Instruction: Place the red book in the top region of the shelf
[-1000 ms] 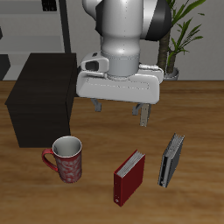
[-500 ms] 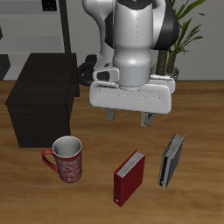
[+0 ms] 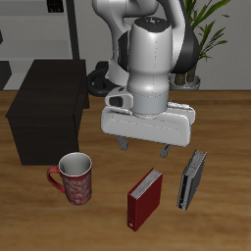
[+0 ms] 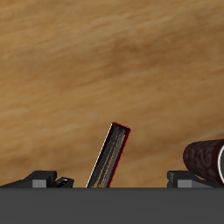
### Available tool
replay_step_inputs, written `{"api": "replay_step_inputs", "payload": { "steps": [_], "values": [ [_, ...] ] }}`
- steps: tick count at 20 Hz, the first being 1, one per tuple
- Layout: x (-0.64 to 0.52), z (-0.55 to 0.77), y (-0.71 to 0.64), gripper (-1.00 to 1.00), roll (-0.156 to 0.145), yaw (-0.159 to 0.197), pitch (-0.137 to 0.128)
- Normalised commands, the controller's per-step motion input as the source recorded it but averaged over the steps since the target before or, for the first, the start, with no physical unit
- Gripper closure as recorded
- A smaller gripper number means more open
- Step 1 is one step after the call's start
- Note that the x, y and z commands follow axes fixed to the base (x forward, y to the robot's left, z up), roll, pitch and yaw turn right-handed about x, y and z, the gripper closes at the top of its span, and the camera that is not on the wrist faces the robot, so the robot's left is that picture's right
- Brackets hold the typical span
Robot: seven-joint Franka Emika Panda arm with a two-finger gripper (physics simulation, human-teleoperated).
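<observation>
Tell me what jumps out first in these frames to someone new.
The big white arm fills the middle of the exterior view, its gripper open and empty above the table. Just in front of it the red book stands upright near the front edge, between a patterned mug and a grey book. The dark shelf sits farther back, nothing on its top.

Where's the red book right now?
The red book stands upright near the table's front edge, between the mug and the grey book, just below and in front of the gripper.
</observation>
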Motion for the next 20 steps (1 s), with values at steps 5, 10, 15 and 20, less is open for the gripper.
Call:
{"api": "replay_step_inputs", "payload": {
  "steps": [5, 10, 15, 20],
  "values": [
    [0.05, -0.36, 0.06, -1.0, -0.011, -0.062, 0.01],
    [0.08, -0.22, -0.01, -1.0, -0.003, -0.028, 0.01],
    [0.06, -0.3, -0.04, -1.0, -0.034, -0.036, 0.021],
    [0.03, -0.26, -0.05, -1.0, 0.001, -0.02, 0.034]
  ]
}}
